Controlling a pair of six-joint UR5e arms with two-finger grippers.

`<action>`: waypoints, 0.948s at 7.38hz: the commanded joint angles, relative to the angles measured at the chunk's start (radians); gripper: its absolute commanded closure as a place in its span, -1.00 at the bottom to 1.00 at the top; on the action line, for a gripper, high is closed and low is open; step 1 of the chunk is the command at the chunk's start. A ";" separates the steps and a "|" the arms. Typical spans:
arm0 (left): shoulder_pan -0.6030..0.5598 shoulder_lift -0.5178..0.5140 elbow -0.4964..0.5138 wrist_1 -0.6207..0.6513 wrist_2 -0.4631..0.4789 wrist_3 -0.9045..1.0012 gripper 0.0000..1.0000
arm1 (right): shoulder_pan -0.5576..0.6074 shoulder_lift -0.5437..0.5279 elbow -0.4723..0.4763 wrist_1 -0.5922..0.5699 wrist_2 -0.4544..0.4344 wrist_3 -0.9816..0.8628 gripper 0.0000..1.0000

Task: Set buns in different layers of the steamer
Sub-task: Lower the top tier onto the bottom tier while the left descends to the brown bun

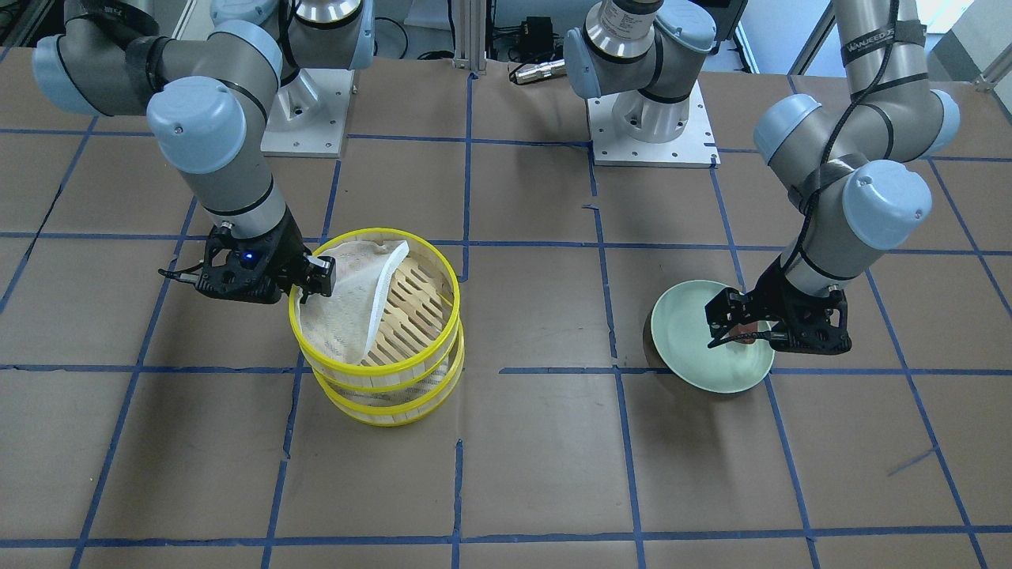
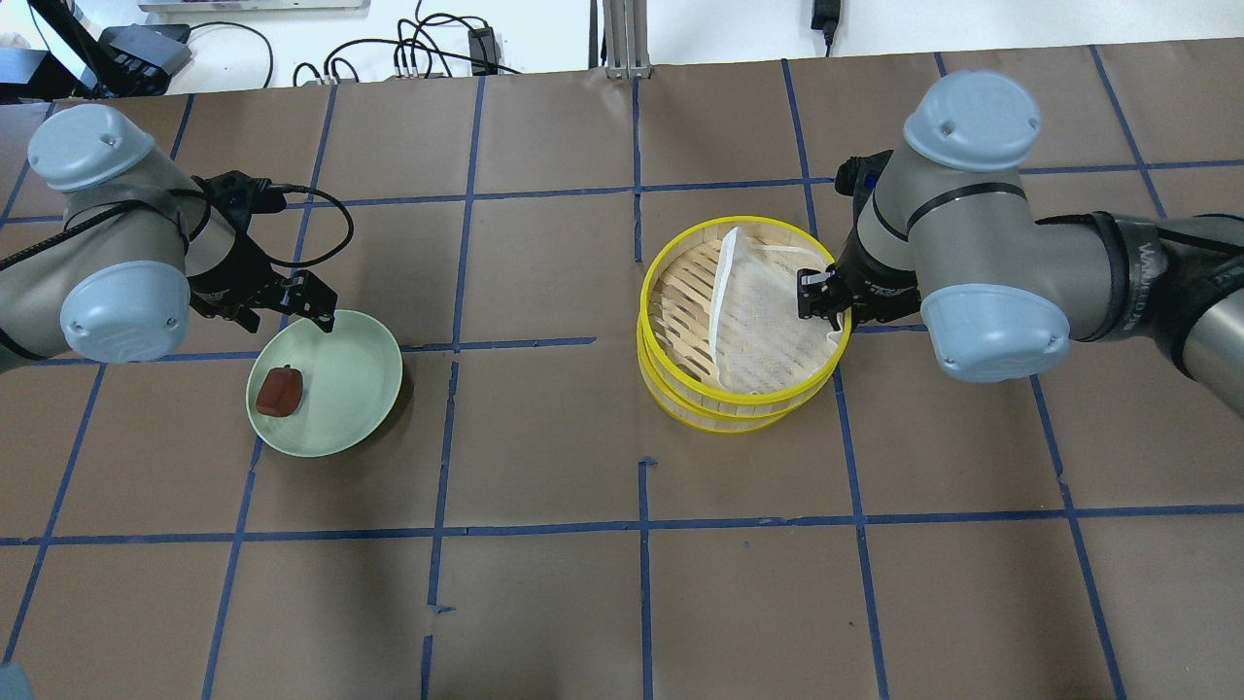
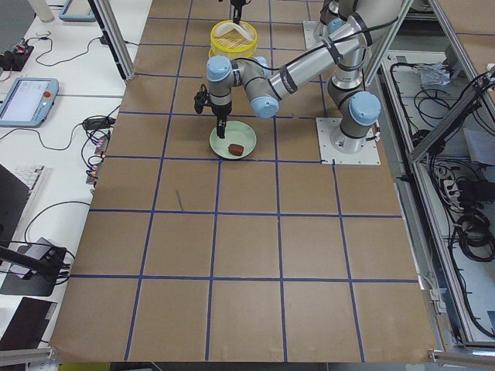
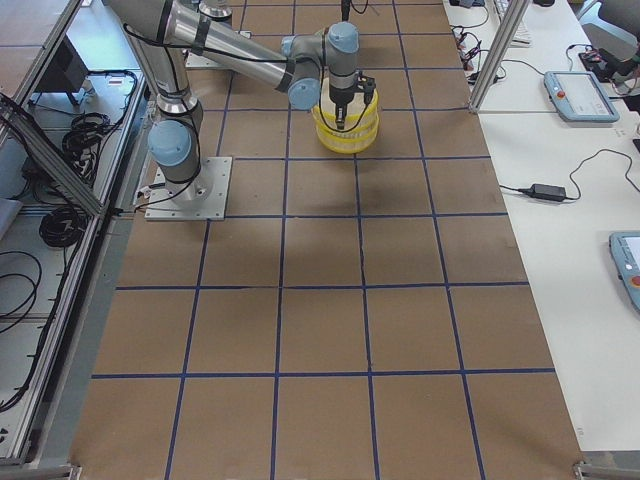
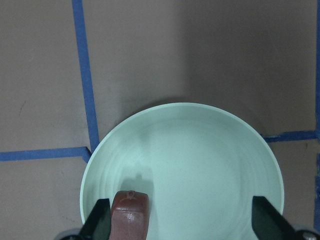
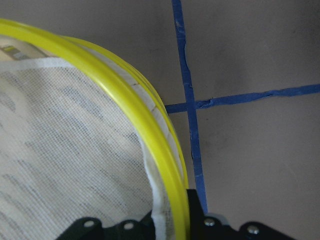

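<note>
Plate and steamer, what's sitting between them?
Nothing sits there. In the overhead view, only bare brown table with blue tape lines runs from the plate to the steamer.

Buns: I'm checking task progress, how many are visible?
1: the reddish-brown bun lies on the pale green plate, near its rim. Another could be hidden under the cloth or in the lower steamer tray.

2 yellow-rimmed steamer layers (image 2: 724, 416) are on the right, one held just above the other. The top layer (image 2: 680, 248) is showing its white cloth liner (image 2: 773, 311) folded back off the slats, and the right gripper (image 2: 816, 292) is gripping its rim. On the left, the left gripper (image 2: 292, 309) is hovering at a green plate (image 2: 360, 369), where a reddish-brown bun (image 2: 279, 391) is lying.
</note>
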 commanded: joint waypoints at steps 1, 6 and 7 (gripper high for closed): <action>-0.002 -0.004 0.000 0.000 -0.001 -0.004 -0.99 | 0.001 0.012 0.002 -0.022 0.019 -0.017 0.67; -0.018 -0.005 0.000 -0.003 0.007 -0.005 -0.99 | 0.002 0.064 0.016 -0.111 0.002 -0.006 0.66; -0.018 -0.005 0.000 -0.003 0.005 -0.005 -0.99 | 0.004 0.072 0.018 -0.111 0.006 0.000 0.66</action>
